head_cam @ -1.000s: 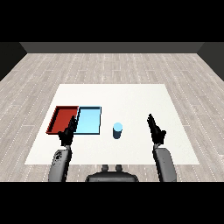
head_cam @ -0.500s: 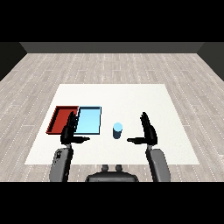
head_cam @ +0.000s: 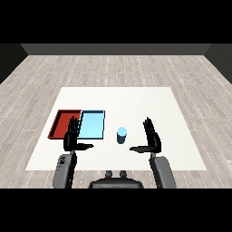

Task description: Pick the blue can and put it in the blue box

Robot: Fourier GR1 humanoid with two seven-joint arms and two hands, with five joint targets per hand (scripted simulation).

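Blue can [head_cam: 121, 135] upright on white surface [head_cam: 149, 102], just right of blue tray [head_cam: 92, 124]; red tray [head_cam: 63, 123] adjoining at left. Right robot hand [head_cam: 152, 139] near can, fingers straight, apart, thumb out. Left robot hand [head_cam: 72, 137] likewise spread, holding nothing.

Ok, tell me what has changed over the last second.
The right hand has swung in toward the blue can, fingers straight and thumb out, but has not touched it. Nothing was grasped or released. The left hand also turned and swung its thumb out; the can, the red tray and the light blue tray stayed put.
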